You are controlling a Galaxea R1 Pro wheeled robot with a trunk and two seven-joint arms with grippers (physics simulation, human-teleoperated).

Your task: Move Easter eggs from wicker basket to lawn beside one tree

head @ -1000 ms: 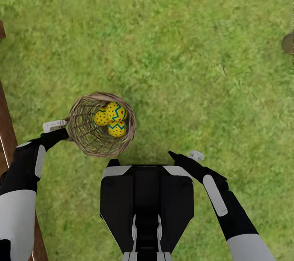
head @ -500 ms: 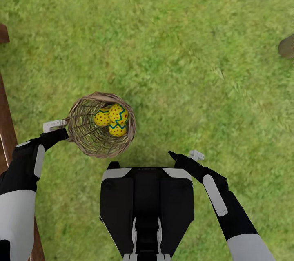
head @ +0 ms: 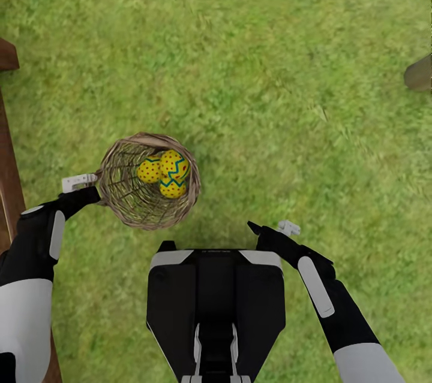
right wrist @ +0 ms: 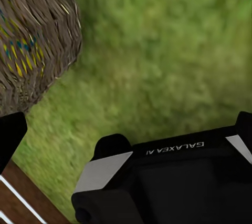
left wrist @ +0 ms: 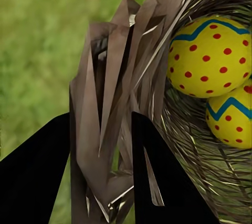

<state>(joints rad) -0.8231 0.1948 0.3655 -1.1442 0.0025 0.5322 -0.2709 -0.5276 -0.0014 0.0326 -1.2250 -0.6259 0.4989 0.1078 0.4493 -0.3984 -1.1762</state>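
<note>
**Basket carried in left claw, eggs not yet unloaded**

Item: wicker basket [head: 147, 182], held off the lawn [head: 270, 71] by its rim. The left claw [head: 81, 187] is clamped on the braided rim; the left wrist view shows its two dark fingers [left wrist: 157, 182] either side of the weave.

Contents: three eggs [head: 163, 173], all inside the basket, bunched together toward its far side.

Right claw [head: 282, 228]: holds nothing, hanging over bare grass beside the trunk; whether it is wide or narrow I cannot tell.

Progress: nothing delivered. All three eggs are left to set down by one tree.

Surroundings: a brown wooden fence [head: 9, 179] close along the left arm. A grey-beige stub [head: 420, 73] at the right edge, possibly a tree base, well apart from the basket. Open grass lies between.
</note>
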